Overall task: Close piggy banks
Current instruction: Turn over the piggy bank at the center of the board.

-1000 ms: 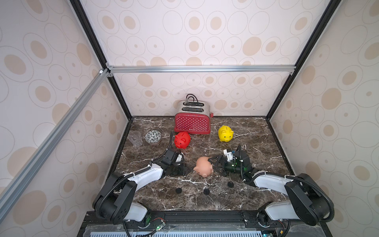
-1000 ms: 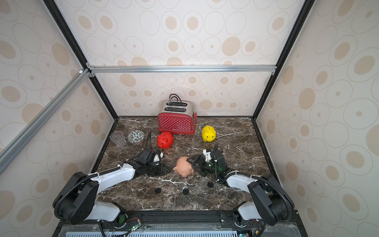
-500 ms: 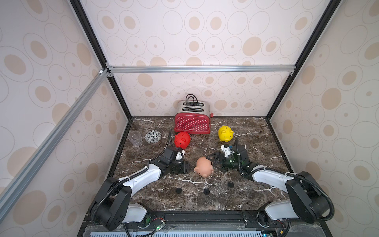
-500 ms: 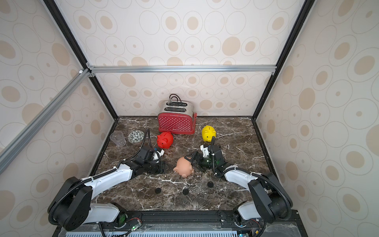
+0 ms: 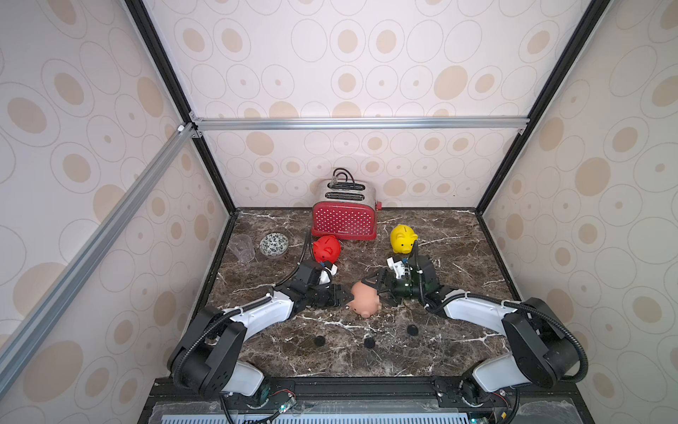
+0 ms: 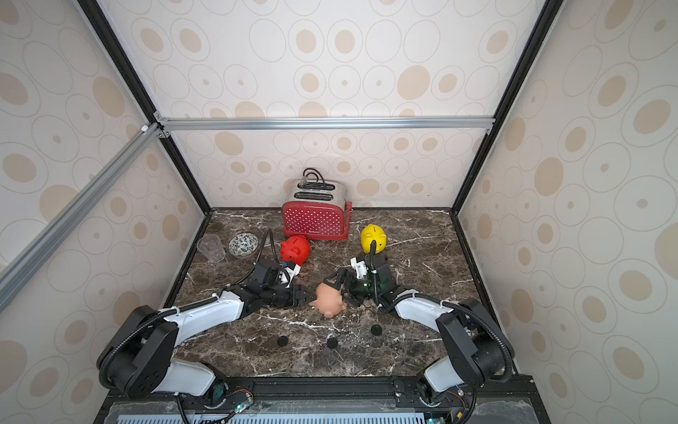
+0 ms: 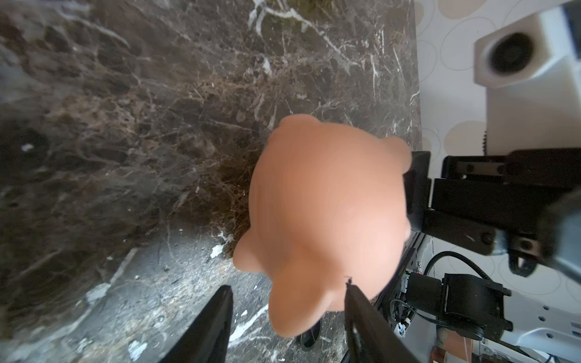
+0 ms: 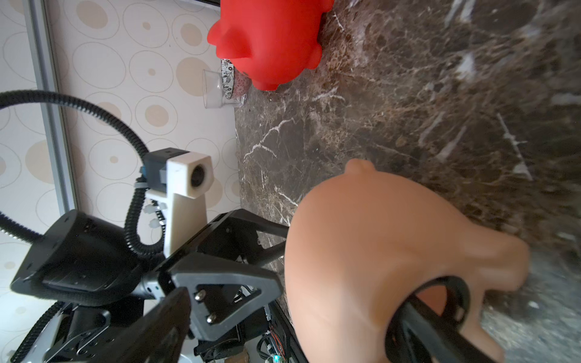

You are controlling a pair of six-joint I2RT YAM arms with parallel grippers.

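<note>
The peach-pink piggy bank (image 5: 365, 301) (image 6: 329, 299) lies tipped on the marble between both grippers. My left gripper (image 5: 344, 296) (image 7: 287, 286) is open, its fingers either side of one small lobe of the pig (image 7: 330, 213), the table showing past one finger. My right gripper (image 5: 378, 292) (image 8: 295, 298) is wide open astride the pig's body (image 8: 361, 251). One finger lies over the round belly hole and the other stands clear of the pig. The red piggy bank (image 5: 326, 249) (image 8: 270, 41) and the yellow piggy bank (image 5: 403, 238) stand upright further back.
Three small black round plugs (image 5: 319, 340) (image 5: 369, 342) (image 5: 412, 329) lie near the front. A red polka-dot toaster (image 5: 345, 220) stands at the back wall. A patterned bowl (image 5: 274, 245) and a clear glass (image 5: 243, 248) sit at the back left. Walls enclose three sides.
Both grippers have closed in on the peach-pink pig from either side; the right one now straddles it. The left jaws stayed part open. The pig has barely shifted.
</note>
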